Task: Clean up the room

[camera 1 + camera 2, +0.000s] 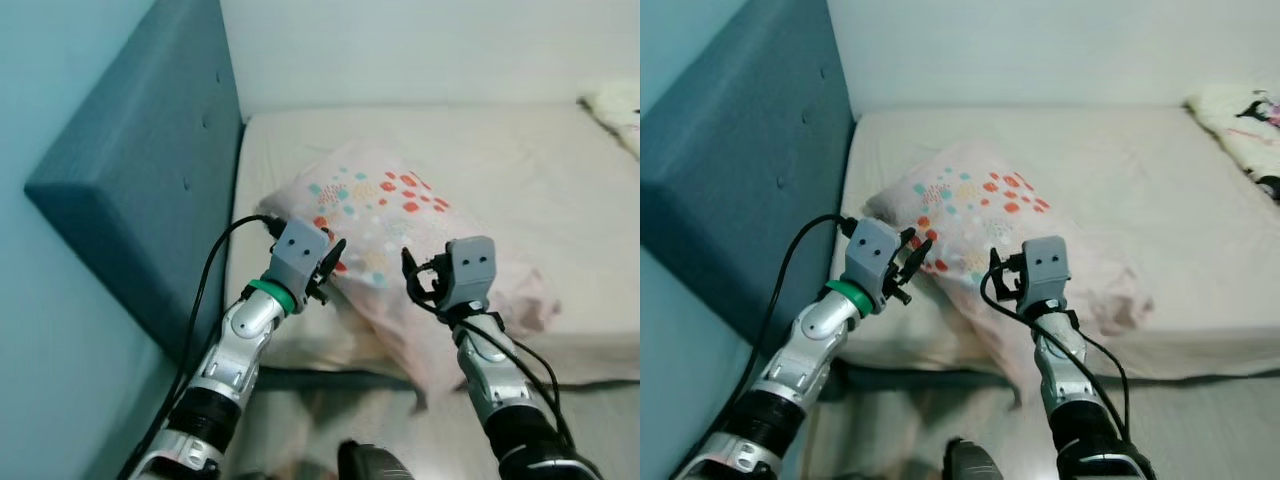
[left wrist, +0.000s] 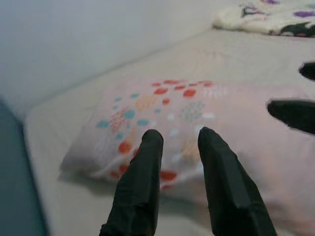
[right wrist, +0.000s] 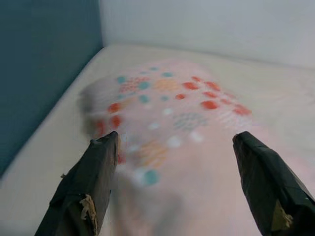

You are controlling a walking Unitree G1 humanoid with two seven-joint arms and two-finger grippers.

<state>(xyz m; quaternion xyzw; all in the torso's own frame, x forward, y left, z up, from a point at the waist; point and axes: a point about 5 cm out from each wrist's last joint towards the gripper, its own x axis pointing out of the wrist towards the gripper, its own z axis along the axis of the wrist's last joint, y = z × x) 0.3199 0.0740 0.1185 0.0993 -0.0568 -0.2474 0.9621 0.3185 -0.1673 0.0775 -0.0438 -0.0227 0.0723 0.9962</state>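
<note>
Both arms are raised over the near edge of the bed [image 1: 560,190], aimed at the pillow [image 1: 400,215], the likely thing to be tidied. The right gripper [image 1: 420,280] hangs at the pillow's near side, its two fingers [image 3: 98,172] spread wide and empty, a spread suited to taking a broad, soft fold. The left gripper [image 1: 325,268] sits at the pillow's near corner, on the headboard side; its fingers [image 2: 140,182] stand a narrow gap apart and hold nothing, the fabric just beyond the tips. The pillow lies skewed, one end drooping over the mattress edge. Beside it stands the blue headboard [image 1: 150,190]. Beyond it, at the bed's far corner, rests a patterned blanket [image 1: 1240,125].
</note>
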